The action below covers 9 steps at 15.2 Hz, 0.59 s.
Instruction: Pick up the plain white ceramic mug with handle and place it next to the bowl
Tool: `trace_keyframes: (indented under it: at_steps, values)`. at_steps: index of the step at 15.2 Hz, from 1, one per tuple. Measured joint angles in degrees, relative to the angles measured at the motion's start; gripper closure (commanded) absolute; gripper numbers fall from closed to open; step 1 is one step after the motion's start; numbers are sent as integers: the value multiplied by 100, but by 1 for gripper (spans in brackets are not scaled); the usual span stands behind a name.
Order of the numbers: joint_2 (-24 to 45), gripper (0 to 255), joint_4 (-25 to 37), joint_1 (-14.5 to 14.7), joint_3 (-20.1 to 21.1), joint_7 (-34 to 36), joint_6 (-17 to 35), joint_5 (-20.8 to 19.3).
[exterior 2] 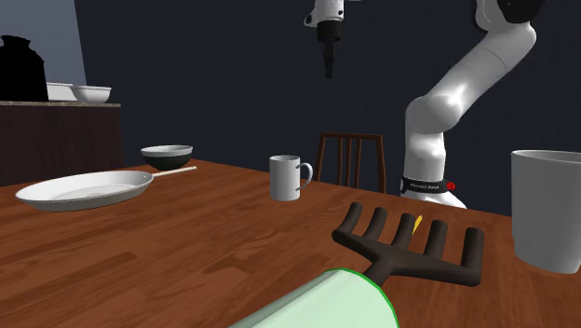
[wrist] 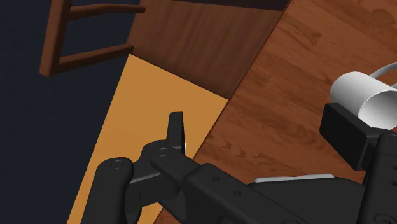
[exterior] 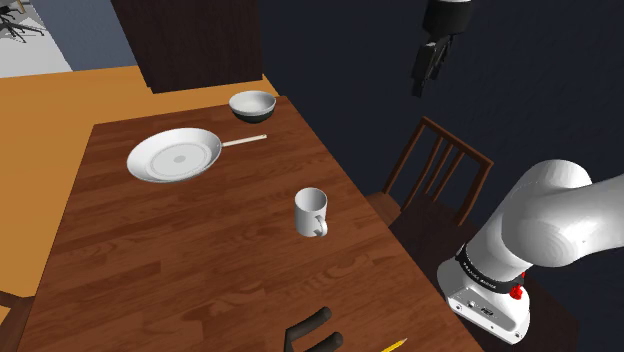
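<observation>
mug (exterior: 311, 211): we see it white and upright on the wooden worktop (exterior: 200, 270), near the edge by the chair (exterior: 440, 170), touched by nothing.
handle: in the second exterior view we find it on the mug's right.
bowl (exterior: 252, 103): at the worktop's far corner, well apart from the mug.
pan (exterior: 175, 154): white, flat on the worktop, its handle just beside the bowl.
tool (exterior: 428, 68): we see it high up, off the worktop's edge above the chair, fingers apart and gripping nothing.
floor (wrist: 137, 114): orange, below the tool in the wrist view.
</observation>
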Motion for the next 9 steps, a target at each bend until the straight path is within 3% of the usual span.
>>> trace_keyframes:
  at_steps: [3, 9]
  values:
    - [73, 0, -121, 61, 39, 4, 175, 54]
    - [598, 0, -517, 386, 310, 84, 1024, 360]
